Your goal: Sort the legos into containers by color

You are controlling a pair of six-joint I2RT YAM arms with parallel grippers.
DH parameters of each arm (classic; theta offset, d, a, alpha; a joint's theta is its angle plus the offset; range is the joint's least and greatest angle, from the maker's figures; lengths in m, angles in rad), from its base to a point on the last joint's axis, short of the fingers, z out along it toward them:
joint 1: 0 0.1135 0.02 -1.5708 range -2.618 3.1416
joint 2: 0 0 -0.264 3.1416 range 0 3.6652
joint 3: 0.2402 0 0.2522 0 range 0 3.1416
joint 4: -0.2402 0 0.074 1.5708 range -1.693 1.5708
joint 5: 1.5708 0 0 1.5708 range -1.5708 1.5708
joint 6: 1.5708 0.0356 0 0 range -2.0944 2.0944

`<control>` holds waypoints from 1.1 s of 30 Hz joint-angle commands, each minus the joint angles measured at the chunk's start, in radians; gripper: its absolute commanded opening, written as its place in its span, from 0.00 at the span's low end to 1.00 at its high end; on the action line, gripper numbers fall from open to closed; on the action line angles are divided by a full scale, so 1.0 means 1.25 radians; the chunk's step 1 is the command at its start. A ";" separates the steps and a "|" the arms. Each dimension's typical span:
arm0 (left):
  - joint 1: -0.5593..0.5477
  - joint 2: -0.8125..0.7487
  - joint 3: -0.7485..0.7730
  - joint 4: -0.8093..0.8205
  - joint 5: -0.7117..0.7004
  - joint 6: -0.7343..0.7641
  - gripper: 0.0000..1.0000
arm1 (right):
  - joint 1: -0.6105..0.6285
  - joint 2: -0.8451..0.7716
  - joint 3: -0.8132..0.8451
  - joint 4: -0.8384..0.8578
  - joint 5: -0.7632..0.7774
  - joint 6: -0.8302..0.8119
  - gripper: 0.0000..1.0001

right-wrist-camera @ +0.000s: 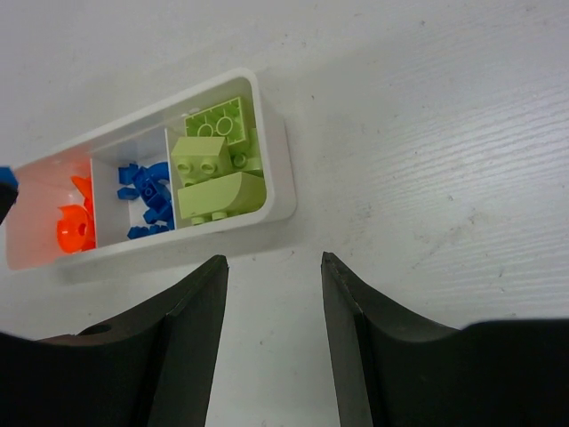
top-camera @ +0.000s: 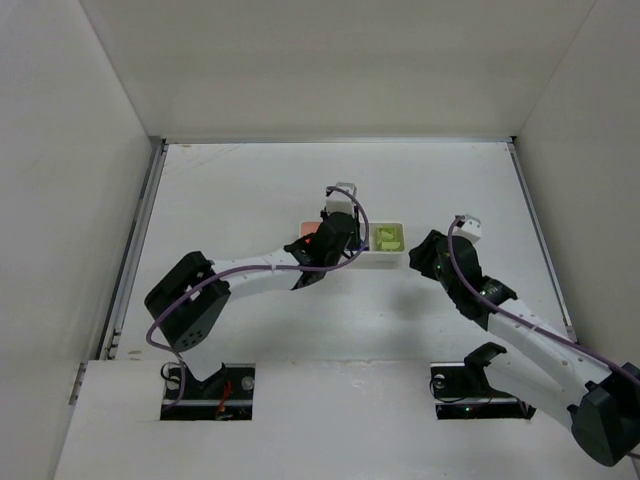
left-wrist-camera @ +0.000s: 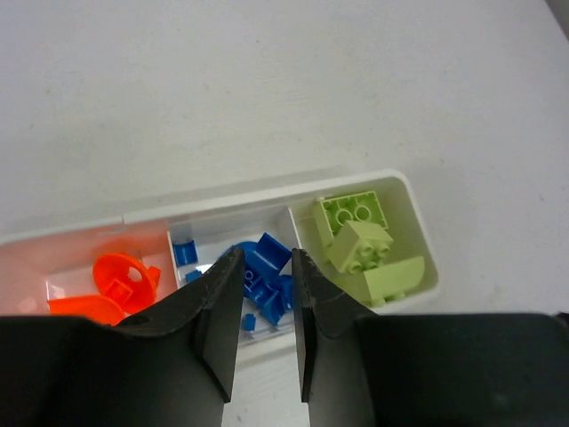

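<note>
Plain white walls [top-camera: 330, 60] box in a white table [top-camera: 250, 340] on three sides, with metal rails [top-camera: 135, 250] along its side edges, under soft even light.

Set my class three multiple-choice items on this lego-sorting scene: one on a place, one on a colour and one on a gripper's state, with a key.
1. Where do the blue legos lie in the tray?
A. in an end compartment
B. in the middle compartment
C. outside the tray

2. What colour are the legos in the compartment nearest the right gripper?
A. orange
B. blue
C. lime-green

3. What state is the right gripper in?
A. open, holding nothing
B. shut on a lego
C. shut on the tray wall

Key:
1 B: they lie between the orange legos and the green legos.
2 C: in the right wrist view the green legos fill the end closest to it.
3 A: only bare table shows between its spread fingers.
</note>
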 commanded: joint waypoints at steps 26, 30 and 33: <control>0.053 -0.458 -0.254 -0.240 -0.125 -0.105 1.00 | -0.021 -0.185 -0.022 -0.109 0.106 0.006 1.00; 0.102 -0.611 -0.338 -0.357 -0.164 -0.172 1.00 | -0.042 -0.252 -0.025 -0.158 0.130 0.034 1.00; 0.145 -0.675 -0.362 -0.434 -0.133 -0.204 1.00 | -0.058 -0.268 -0.024 -0.170 0.131 0.048 1.00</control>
